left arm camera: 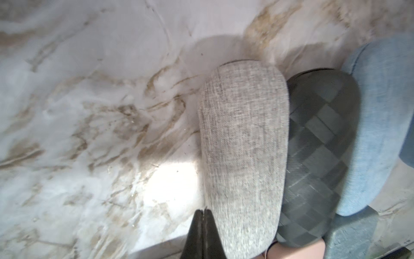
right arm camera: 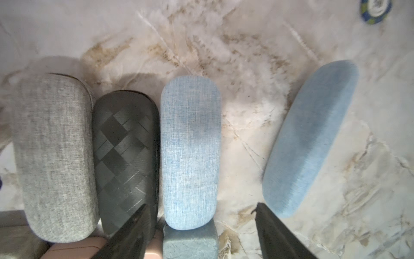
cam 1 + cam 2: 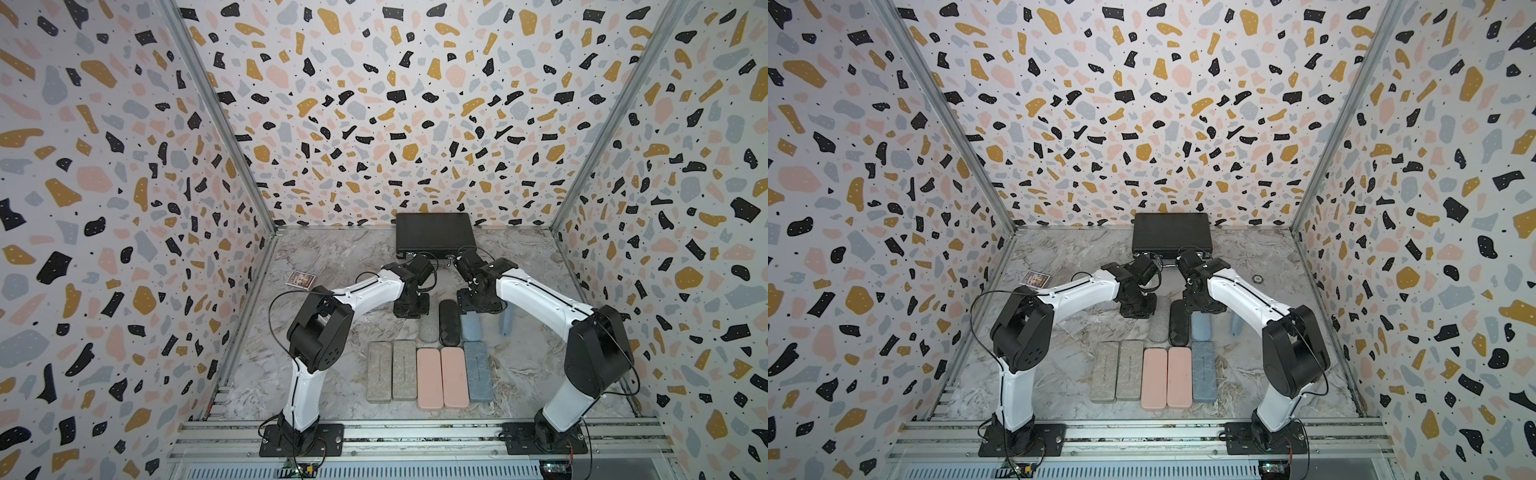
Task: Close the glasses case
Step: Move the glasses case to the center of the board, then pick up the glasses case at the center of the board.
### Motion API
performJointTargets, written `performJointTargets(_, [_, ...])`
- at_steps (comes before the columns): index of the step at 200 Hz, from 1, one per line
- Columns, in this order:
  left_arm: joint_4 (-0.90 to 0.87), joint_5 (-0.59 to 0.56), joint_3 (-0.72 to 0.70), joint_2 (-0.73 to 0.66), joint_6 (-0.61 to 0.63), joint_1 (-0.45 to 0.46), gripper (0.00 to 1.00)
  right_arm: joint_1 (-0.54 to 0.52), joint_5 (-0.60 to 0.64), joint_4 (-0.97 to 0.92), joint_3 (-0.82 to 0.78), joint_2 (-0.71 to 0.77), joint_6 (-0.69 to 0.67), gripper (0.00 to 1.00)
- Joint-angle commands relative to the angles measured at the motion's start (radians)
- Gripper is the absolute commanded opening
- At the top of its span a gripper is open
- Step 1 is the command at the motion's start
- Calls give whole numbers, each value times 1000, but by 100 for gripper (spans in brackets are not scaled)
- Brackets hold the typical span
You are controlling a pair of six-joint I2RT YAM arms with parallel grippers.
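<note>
Pressing straight down on the lid is your best move: the light-blue glasses case [image 2: 190, 152] lies in the far row on the table [image 1: 89, 112], just right of the black woven case [image 2: 125, 157], and already looks shut. Your right jaws hang released either side of it; your left jaws are clenched, empty, beside the grey case [image 1: 242, 157]. Only the right wrist view shows its whole lid; in both top views its far end hides under the right arm [image 3: 536, 297].

3 cases [image 3: 449, 322] lie side by side, just behind a row of 5 cases [image 3: 430, 378]. 1 more case [image 3: 506, 324] lies apart, right of them. A box [image 3: 434, 233] sits at the back wall [image 3: 415, 166]; a card [image 3: 300, 279] lies far left.
</note>
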State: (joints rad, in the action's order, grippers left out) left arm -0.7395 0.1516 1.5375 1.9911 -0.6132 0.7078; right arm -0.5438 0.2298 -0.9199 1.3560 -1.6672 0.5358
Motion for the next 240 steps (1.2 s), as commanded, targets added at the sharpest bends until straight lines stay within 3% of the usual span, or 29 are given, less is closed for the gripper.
performJointTargets(1, [-7,-15,-34,-84,10,-9,0,19,76,-85,43,75,17,77])
performJointTargets(55, [-10,-43,-195,-338,-10,-54,0,143,146,-177,48,116,47,79])
performJointTargets(88, [-30,-42,-310,-510,-14,-98,0,185,150,-181,63,34,32,79])
performJointTargets(135, [-84,-37,-433,-708,-11,-180,9,229,129,-123,82,-82,26,79])
performJointTargets(240, [-139,-17,-559,-855,-20,-252,12,289,59,-63,121,-279,3,65])
